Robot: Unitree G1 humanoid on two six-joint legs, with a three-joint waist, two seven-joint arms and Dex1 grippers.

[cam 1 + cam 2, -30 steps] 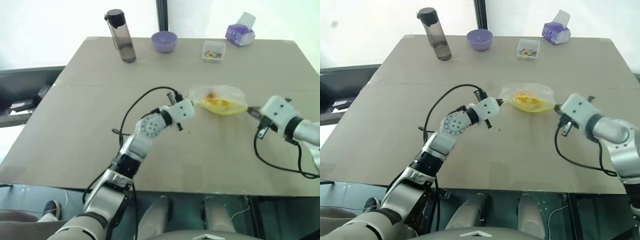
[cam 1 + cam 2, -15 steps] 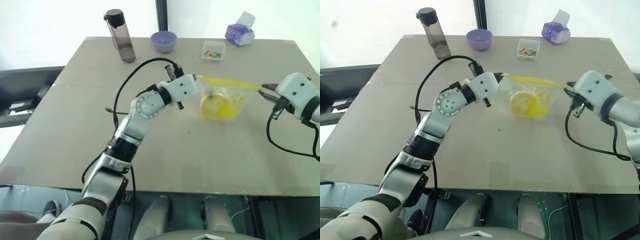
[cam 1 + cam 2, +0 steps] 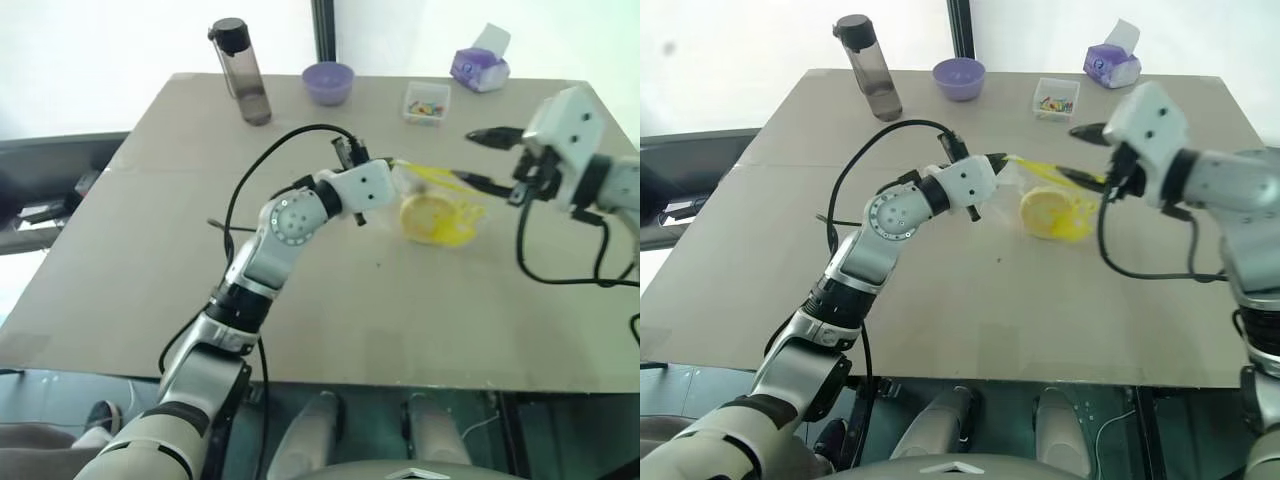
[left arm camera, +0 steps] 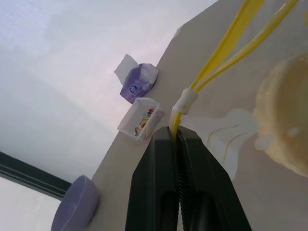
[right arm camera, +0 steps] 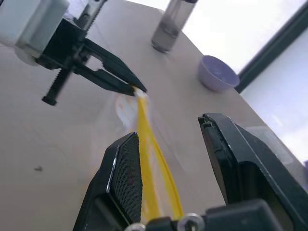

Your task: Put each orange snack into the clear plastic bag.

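Pinching bag (image 3: 440,200), left gripper (image 3: 393,165) level.

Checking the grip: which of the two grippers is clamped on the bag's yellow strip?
The left gripper, shut on the yellow strip of the clear plastic bag; the right gripper stands open.

the near half of the counter (image 3: 330,320) lies bare, so a claw could pass there freely. mid-counter, the clear bag (image 3: 440,205) hangs between the left claw (image 3: 392,163) and the right claw (image 3: 480,158), blocking the way across. along the far edge stand a bottle (image 3: 242,72), a purple bowl (image 3: 329,82), a small clear box (image 3: 427,102) and a tissue pack (image 3: 480,66), with gaps between them.
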